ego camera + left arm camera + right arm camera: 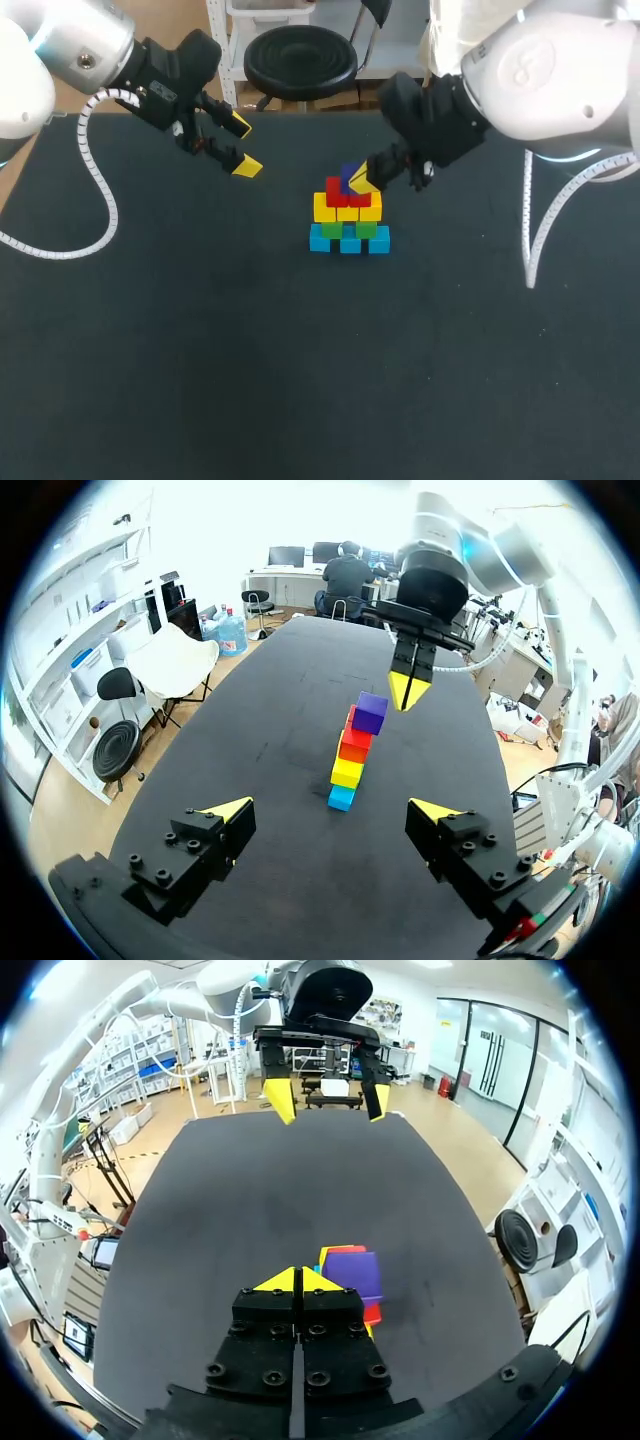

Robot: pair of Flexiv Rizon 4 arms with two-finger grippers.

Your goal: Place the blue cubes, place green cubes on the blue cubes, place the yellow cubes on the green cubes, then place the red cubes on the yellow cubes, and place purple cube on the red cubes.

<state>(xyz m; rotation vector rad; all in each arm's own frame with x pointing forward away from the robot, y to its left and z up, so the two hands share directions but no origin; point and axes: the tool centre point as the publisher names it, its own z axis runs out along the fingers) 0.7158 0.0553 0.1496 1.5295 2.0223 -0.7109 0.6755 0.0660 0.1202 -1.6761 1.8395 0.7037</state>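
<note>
The purple cube point(349, 177) is sitting at the very top of the pile. Right under it the red cubes point(337, 192) are lying. Under those the yellow cubes point(345, 208) are making a row, and the green cubes point(366, 229) are sitting below them. The blue cubes point(349, 242) are at the bottom, resting on the dark desk point(200, 350). The whole pile is standing near the middle of the desk.

The right pincer point(360, 180) is hanging just beside the top of the pile, next to the purple cube. Its two yellow tips are pressed together and it is holding nothing. From these views I cannot tell if the tips are touching the cube.

The left pincer point(243, 146) is waiting well apart from the pile, on the pile's left side, up over the desk. Its fingers are spread wide, with nothing between them, and they are pointing toward the pile.
</note>
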